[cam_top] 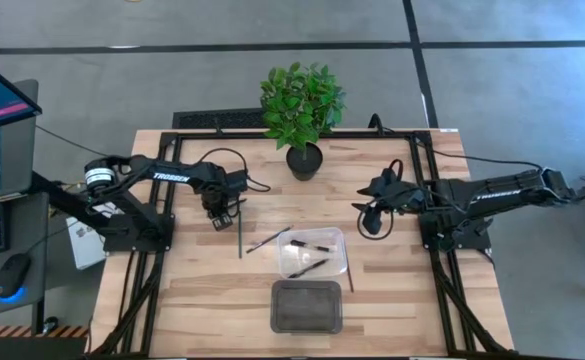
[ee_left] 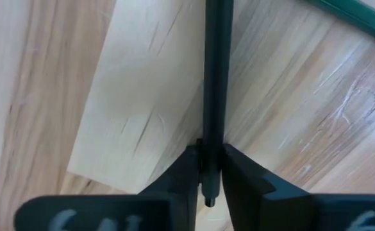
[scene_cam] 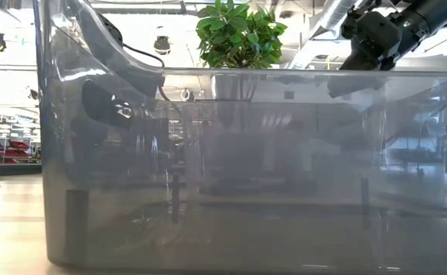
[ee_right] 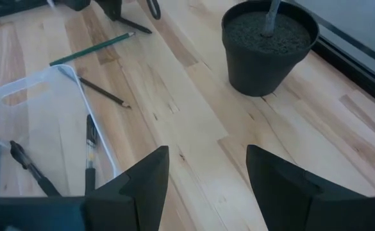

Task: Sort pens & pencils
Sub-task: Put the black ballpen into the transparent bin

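Note:
My left gripper (cam_top: pixel 222 220) (ee_left: pixel 209 173) is shut on a slim black pencil (cam_top: pixel 239 238) (ee_left: pixel 214 64) left of the clear tray (cam_top: pixel 340 240) (ee_right: pixel 78 83). Two black pens (cam_top: pixel 312 247) (ee_right: pixel 91 151) lie inside that tray. A second dark pencil (cam_top: pixel 270 239) (ee_right: pixel 104 93) lies with one end at the tray's far-left corner. A reddish pencil (cam_top: pixel 349 272) lies on the table along the tray's right side. My right gripper (cam_top: pixel 370 218) (ee_right: pixel 206 186) hovers open to the right of the tray, touching nothing. My left gripper pinches the black pencil between its two fingers (ee_left: pixel 184 179), close to the pencil's left end (ee_left: pixel 211 151), whose tip pokes out just behind the fingers. The pencil runs straight on from the fingers toward the right. I cannot tell whether its other end touches the table.
A potted plant (cam_top: pixel 304 160) (ee_right: pixel 269 48) stands at the table's far middle. A dark translucent bin (cam_top: pixel 307 305) (scene_cam: pixel 223 153) sits near the front edge and fills the low view. Bare wood lies between the pot and the clear tray.

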### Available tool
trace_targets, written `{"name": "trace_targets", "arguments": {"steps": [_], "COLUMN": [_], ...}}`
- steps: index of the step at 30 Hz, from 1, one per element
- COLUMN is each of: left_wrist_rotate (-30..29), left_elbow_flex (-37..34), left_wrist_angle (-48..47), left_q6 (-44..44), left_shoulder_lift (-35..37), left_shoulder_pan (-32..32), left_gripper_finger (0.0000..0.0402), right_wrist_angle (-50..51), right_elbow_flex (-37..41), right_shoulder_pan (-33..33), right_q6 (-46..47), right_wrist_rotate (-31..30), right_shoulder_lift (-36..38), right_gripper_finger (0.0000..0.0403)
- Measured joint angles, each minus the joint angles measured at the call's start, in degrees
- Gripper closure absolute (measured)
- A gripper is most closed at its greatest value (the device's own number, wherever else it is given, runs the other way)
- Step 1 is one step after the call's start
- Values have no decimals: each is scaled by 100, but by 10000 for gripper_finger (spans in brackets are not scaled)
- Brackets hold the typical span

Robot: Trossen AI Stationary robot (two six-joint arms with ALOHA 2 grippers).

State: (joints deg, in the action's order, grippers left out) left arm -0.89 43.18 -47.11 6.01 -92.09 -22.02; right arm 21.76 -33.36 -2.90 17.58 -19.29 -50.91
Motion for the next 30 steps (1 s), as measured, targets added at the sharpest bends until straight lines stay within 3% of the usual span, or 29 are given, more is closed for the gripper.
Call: {"name": "trace_targets", "arguments": {"steps": [11, 21, 30], "left_wrist_rotate": [-51, -489, -284], "left_elbow_flex": [75, 466, 1120], "left_wrist_angle": [-156, -390, -411], "left_q6": [-69, -21, 67], "left_shoulder_lift": [-15, 425, 791], "left_shoulder_pan": [51, 473, 977], "left_gripper_finger": [372, 384, 384], "right_wrist_angle": [0, 4, 2], "right_elbow_flex": [0, 0, 0], "right_shoulder_pan": [0, 4, 4], "right_q6": [0, 0, 0], "right_wrist_rotate": [-2, -2, -4], "right_shoulder_lift": [1, 1, 1], "right_gripper_finger": [175, 174, 175]}}
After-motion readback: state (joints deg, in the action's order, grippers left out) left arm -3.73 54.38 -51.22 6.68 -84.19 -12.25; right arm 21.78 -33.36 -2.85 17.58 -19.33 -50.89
